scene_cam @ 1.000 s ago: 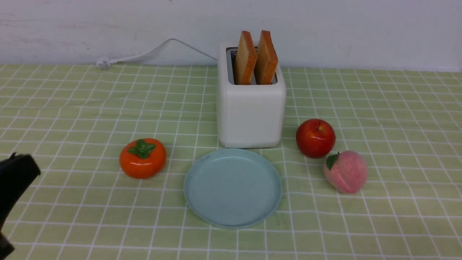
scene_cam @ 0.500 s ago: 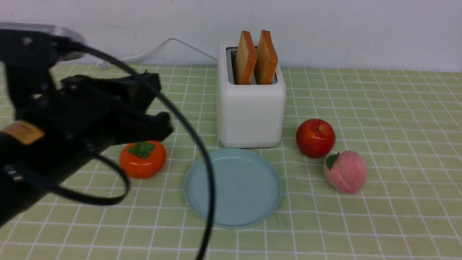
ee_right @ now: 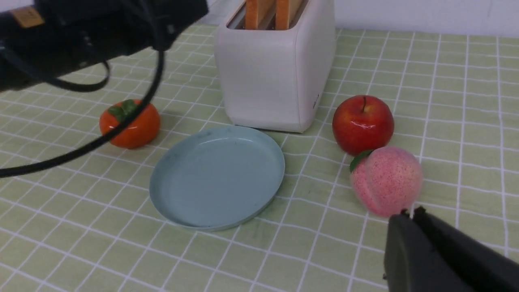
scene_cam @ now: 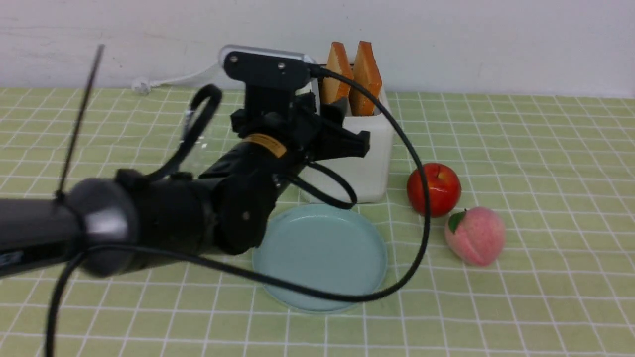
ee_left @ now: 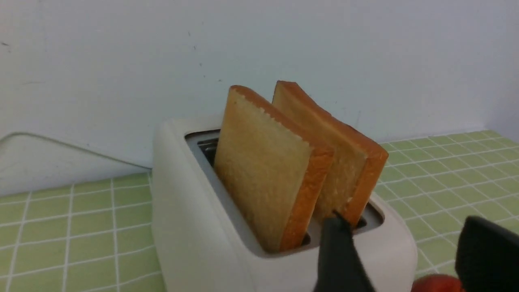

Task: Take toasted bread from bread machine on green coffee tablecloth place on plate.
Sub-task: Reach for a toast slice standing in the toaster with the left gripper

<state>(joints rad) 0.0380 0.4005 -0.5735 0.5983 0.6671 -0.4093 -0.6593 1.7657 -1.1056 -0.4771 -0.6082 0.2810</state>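
A pale wall backs the light green, white-gridded tablecloth [scene_cam: 496, 307]. At eleven o'clock, the black left gripper [ee_left: 405, 251] stands open, holding nothing; bring it square over one crust before closing gently. At twelve, two golden-tan toast slices [ee_left: 263, 162] [ee_left: 344, 150] lean in the boxy white toaster [ee_left: 194, 227], orange-brown crusts uppermost, above the round pale blue plate [scene_cam: 327, 253]. The black right gripper [ee_right: 409, 215], at five o'clock, is closed.
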